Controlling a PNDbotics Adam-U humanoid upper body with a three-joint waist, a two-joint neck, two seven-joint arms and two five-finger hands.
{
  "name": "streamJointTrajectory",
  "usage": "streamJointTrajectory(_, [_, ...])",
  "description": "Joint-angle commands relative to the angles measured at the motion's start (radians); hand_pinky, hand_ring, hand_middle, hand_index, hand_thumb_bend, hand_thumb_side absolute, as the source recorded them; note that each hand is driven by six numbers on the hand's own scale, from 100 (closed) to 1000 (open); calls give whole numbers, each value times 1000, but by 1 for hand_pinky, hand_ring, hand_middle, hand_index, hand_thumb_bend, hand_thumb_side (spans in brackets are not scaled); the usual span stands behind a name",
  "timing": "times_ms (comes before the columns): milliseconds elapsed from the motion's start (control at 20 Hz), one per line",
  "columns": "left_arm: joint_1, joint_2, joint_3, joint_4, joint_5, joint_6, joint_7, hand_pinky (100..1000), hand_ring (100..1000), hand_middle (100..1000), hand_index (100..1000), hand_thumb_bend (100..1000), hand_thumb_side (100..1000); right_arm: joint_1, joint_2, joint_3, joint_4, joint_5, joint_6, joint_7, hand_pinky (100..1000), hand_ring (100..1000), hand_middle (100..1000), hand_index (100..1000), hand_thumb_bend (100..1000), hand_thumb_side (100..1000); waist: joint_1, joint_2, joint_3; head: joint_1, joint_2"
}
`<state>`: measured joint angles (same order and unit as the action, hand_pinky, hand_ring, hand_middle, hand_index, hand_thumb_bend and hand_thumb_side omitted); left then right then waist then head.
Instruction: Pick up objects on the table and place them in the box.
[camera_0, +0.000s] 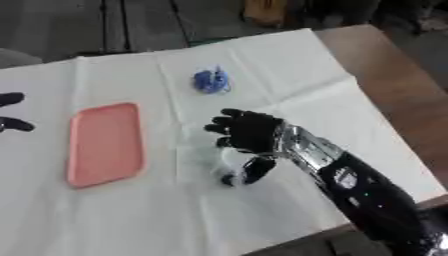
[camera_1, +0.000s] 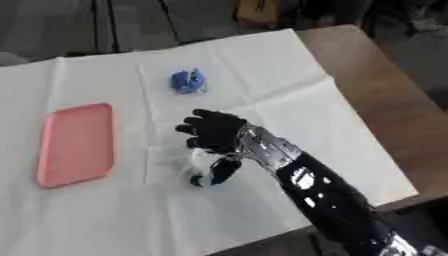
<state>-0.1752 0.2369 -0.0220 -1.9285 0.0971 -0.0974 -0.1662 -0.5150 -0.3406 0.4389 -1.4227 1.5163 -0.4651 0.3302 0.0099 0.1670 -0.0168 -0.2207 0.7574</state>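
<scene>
Two targets were visible: a pale, translucent object (camera_0: 229, 161) under the right hand (camera_0: 248, 132) and a blue object (camera_0: 211, 80) farther up the white cloth (camera_0: 289, 65). Fingers and thumb open at the pale object — not grasping it. The pink box (camera_0: 105, 144) lay to the hand's left, long axis running away from the robot. Left hand (camera_0: 12, 111) — only fingertips at the edge, grip unreadable.

A lab or workshop test bench: brown table (camera_0: 398, 85) under a white cloth (camera_0: 289, 75), bare grey floor (camera_0: 87, 25) beyond.
</scene>
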Motion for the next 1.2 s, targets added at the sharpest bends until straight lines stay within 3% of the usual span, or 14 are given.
streamJointTrajectory(50, [-5, 19, 0, -12, 3, -1, 0, 575, 789, 945, 959, 164, 878, -10, -18, 1, -15, 28, 5, 12, 1000, 1000, 1000, 714, 457, 468, 0, -14, -1, 1, 5])
streamJointTrajectory(200, [-5, 19, 0, -12, 3, -1, 0, 575, 789, 945, 959, 165, 879, -10, -21, -3, -30, 24, 19, 8, 1000, 1000, 972, 605, 393, 404, -1, -15, -1, 0, 6])
streamJointTrajectory(500, [-5, 19, 0, -11, 3, 0, 1, 574, 790, 945, 959, 166, 879, -8, -25, -8, -41, 9, 44, -8, 1000, 991, 901, 493, 345, 375, -3, -14, -1, 0, 6])
streamJointTrajectory(700, [-5, 19, 0, -10, 3, 0, 1, 575, 790, 945, 959, 166, 878, -8, -27, -11, -48, -4, 54, -26, 1000, 963, 869, 458, 331, 351, -4, -14, 0, 0, 6])
streamJointTrajectory(750, [-6, 19, 0, -10, 3, -1, 1, 575, 790, 945, 959, 166, 878, -8, -28, -12, -51, -9, 57, -30, 1000, 961, 868, 457, 279, 359, -4, -14, 0, 0, 6])
streamJointTrajectory(800, [-6, 20, 0, -10, 3, -1, 1, 574, 791, 945, 959, 166, 878, -11, -31, -14, -58, -17, 59, -35, 1000, 957, 863, 455, 325, 342, -4, -14, 0, 0, 6])
streamJointTrajectory(1200, [-6, 20, -1, -11, 4, -1, 0, 574, 791, 944, 959, 166, 878, -86, -102, -24, -201, -165, 73, -20, 1000, 946, 855, 454, 339, 303, -5, -15, 0, 0, 6])
